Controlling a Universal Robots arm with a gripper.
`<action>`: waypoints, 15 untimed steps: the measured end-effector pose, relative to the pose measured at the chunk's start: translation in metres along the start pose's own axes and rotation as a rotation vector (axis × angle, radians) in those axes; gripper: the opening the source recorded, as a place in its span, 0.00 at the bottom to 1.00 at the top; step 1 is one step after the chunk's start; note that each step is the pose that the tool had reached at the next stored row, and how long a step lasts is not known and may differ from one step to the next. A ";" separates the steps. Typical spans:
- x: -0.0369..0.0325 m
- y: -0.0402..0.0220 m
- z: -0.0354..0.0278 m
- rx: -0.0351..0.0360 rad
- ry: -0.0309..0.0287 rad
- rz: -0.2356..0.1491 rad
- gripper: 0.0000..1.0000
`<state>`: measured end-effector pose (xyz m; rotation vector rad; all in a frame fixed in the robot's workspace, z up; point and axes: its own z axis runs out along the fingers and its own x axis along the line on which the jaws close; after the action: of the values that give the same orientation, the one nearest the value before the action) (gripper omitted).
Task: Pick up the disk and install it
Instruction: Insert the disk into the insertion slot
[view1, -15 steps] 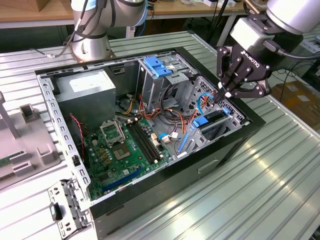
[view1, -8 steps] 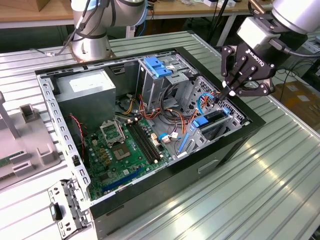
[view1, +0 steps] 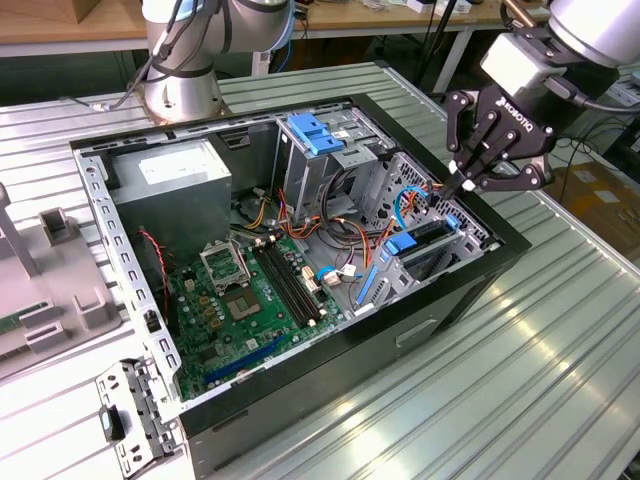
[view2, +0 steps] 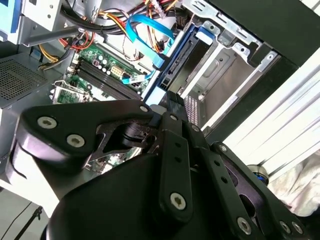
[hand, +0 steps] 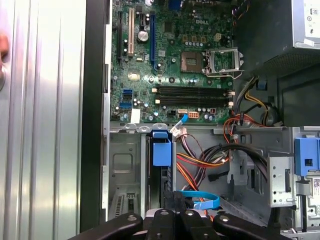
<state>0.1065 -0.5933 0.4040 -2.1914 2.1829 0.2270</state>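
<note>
The disk (view1: 428, 238) stands on edge in the drive bay at the case's corner on the exterior view's right, held between blue carrier rails with a blue tab (hand: 161, 151) at its end. In the second wrist view the disk (view2: 186, 59) is a dark slab between the rails. My gripper (view1: 466, 184) hangs just above and slightly outside that bay, fingers pressed together with nothing between them. Both wrist views show the fingertips (hand: 174, 199) (view2: 171, 101) over the disk's upper edge, close to it; I cannot tell whether they touch.
The open black case (view1: 470, 285) lies on a ribbed metal table. Inside are a green motherboard (view1: 240, 300), a grey power-supply box (view1: 170, 180), a drive cage with a blue bracket (view1: 313, 132), and loose cables (view1: 345, 215). A grey fixture (view1: 50, 300) sits on the exterior view's left.
</note>
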 end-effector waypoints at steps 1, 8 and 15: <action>0.0000 -0.0009 0.0000 -0.0003 -0.0001 0.000 0.11; 0.0000 -0.0049 0.0000 -0.0017 -0.0001 0.000 0.11; 0.0001 -0.0080 0.0002 -0.0026 -0.0001 0.000 0.11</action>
<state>0.1144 -0.5932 0.4032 -2.1923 2.1842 0.2300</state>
